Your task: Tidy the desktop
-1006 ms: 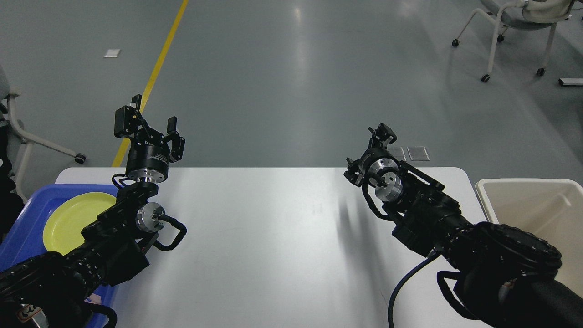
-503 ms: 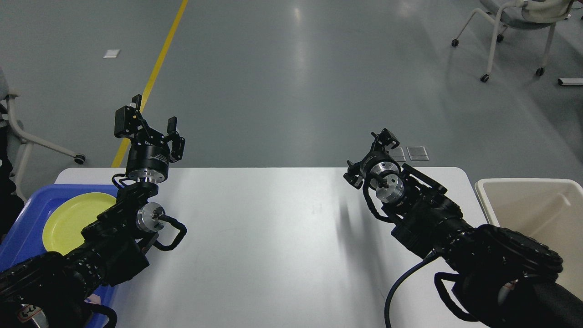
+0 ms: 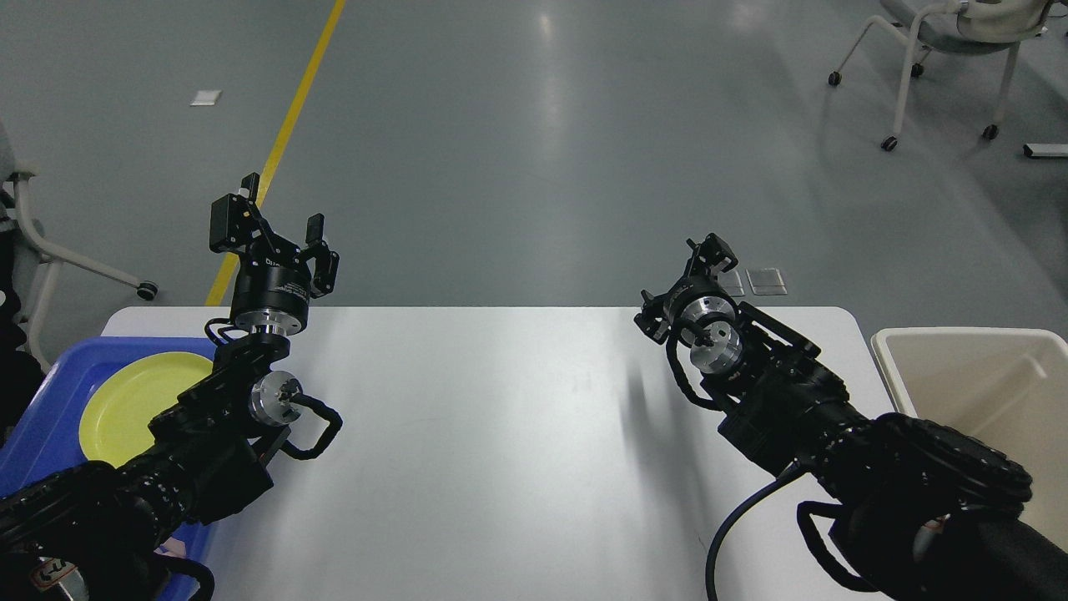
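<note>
A glossy grey floor (image 3: 534, 150) reflects overhead light in a pale streak. A yellow line (image 3: 284, 133) crosses it at left; a wheeled chair (image 3: 934, 50) stands far right.

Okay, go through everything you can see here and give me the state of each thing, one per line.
desktop: white, glossy, nothing lying on the part between the arms.
blue tray: at the table's left end, holding a plate.
yellow plate: lying flat in the tray, nothing on it.
beige bin: at the right end, open-topped, visible inside looks empty.
left gripper: raised, open, holding nothing.
right gripper: raised, seen end-on, open or shut unclear.
</note>
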Action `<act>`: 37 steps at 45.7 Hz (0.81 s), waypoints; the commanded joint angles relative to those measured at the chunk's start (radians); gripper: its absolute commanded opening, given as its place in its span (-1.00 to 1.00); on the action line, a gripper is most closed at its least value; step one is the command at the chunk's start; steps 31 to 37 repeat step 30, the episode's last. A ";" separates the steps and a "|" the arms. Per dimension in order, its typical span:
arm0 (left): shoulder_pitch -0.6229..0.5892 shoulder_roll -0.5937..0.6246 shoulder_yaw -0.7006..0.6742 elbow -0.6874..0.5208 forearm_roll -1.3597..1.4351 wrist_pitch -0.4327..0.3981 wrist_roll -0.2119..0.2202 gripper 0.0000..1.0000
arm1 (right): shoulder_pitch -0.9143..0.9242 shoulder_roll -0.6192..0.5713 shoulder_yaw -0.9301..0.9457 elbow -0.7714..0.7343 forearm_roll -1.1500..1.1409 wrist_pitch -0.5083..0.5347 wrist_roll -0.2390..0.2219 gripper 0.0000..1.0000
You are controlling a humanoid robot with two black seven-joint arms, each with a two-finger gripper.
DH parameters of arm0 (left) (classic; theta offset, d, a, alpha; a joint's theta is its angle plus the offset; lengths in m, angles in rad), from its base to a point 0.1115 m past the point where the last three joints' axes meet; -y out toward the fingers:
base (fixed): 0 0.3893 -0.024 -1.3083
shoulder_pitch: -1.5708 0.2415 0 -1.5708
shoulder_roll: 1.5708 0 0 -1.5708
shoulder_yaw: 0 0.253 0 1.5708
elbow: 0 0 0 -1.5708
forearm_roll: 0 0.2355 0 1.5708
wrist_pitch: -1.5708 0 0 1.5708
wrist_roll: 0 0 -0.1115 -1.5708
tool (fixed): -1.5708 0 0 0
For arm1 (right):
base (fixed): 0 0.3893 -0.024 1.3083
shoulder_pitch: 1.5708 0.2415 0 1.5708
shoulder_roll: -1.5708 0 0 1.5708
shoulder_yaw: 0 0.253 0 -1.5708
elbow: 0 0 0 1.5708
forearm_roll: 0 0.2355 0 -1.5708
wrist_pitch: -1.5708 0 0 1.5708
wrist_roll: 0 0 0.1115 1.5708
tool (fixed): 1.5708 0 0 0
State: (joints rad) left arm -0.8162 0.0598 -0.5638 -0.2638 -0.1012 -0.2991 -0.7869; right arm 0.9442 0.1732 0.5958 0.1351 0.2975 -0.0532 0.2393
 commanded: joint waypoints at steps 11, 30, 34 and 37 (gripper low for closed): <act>0.000 0.000 -0.001 0.000 0.000 0.000 0.000 1.00 | -0.055 0.000 -0.007 0.003 -0.001 0.013 0.178 1.00; 0.000 0.000 0.001 0.000 0.000 0.000 0.000 1.00 | -0.056 0.000 -0.010 0.006 -0.003 0.015 0.178 1.00; 0.000 0.000 0.001 0.000 0.000 0.000 0.000 1.00 | -0.056 0.000 -0.010 0.006 -0.003 0.015 0.178 1.00; 0.000 0.000 0.001 0.000 0.000 0.000 0.000 1.00 | -0.056 0.000 -0.010 0.006 -0.003 0.015 0.178 1.00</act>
